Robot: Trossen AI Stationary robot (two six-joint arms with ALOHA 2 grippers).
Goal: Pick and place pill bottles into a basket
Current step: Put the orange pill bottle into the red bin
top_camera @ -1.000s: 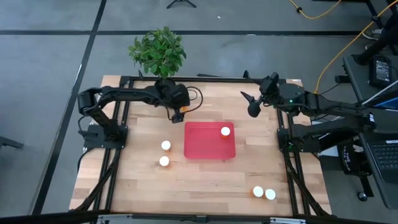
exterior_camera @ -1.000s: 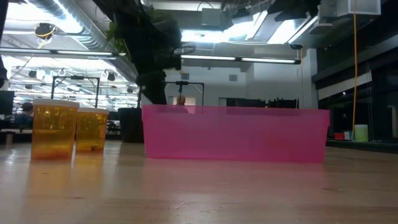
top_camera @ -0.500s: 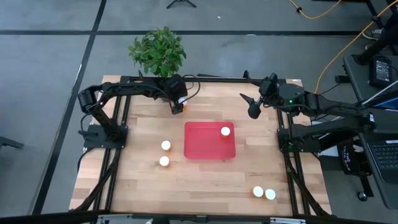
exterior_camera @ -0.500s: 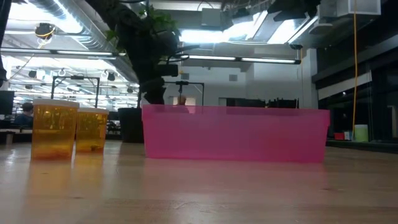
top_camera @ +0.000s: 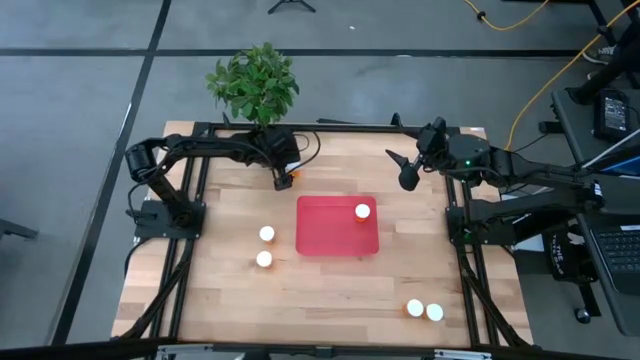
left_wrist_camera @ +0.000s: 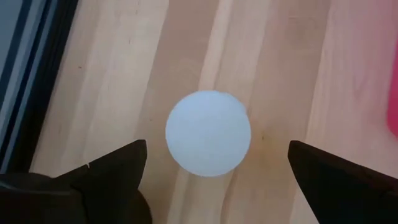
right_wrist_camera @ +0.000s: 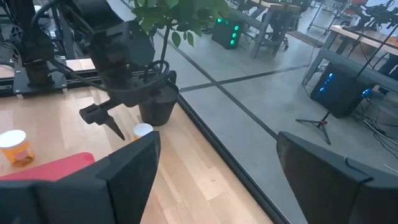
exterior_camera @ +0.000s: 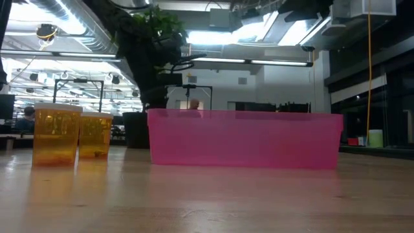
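Observation:
A pill bottle with a white cap (left_wrist_camera: 208, 132) stands upright on the wood by the red tray's far left corner (top_camera: 284, 183). My left gripper (left_wrist_camera: 214, 163) hangs open above it, one finger on either side, touching nothing. The red tray (top_camera: 337, 240) holds one bottle (top_camera: 363, 211) at its far right. Two bottles (top_camera: 266, 246) stand left of the tray and two (top_camera: 425, 310) near the front right. My right gripper (top_camera: 404, 172) is open and empty above the table's far right.
A potted plant (top_camera: 254, 85) stands at the far edge, just behind my left arm. In the low view the two left bottles (exterior_camera: 71, 134) stand beside the tray's wall (exterior_camera: 244, 139). Bare wood lies in front of the tray.
My left gripper has come down a little, staying over the bottle by the tray's far left corner. The bottles and the tray have not moved.

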